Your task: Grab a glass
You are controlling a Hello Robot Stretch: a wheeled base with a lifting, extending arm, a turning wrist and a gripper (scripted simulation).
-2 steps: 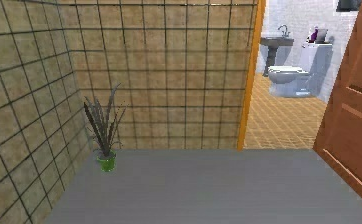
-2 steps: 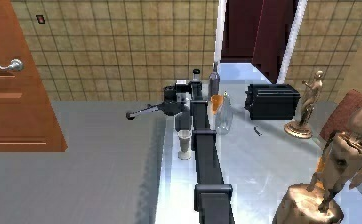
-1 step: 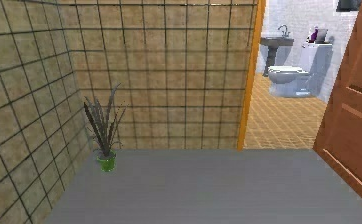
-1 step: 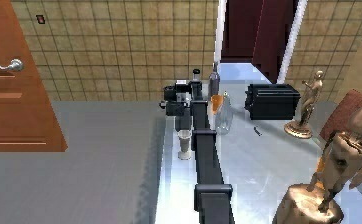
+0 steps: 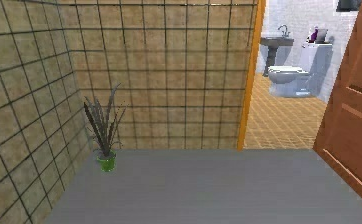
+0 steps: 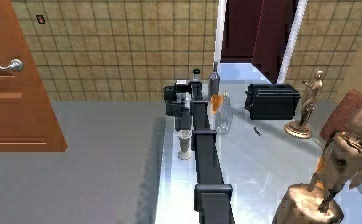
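1. In the arm side view the arm (image 6: 204, 150) runs up as a dark bar over a pale grey bench (image 6: 274, 165). The claw (image 6: 175, 96) is at its far end, near the bench's far edge.
2. I cannot tell whether the claw's fingers are apart or together. I also cannot tell whether it holds anything, because things stand on the bench at and behind it.
3. The glass (image 6: 185, 143), a small tumbler, stands upright on the bench just left of the arm, near the bench's left edge. It is closer to the robot than the claw.
4. Just right of the arm stands a clear rounded bottle (image 6: 225, 118). Farther right are a dark toaster (image 6: 272, 100) and a golden statue (image 6: 309, 100).
5. A brown door (image 6: 19, 100) shows at the arm side view's left.
6. In the forward view a plant (image 5: 105, 135) in a green pot stands in a tiled corner. An open doorway at the right shows a toilet (image 5: 289, 76) and a sink (image 5: 279, 40).
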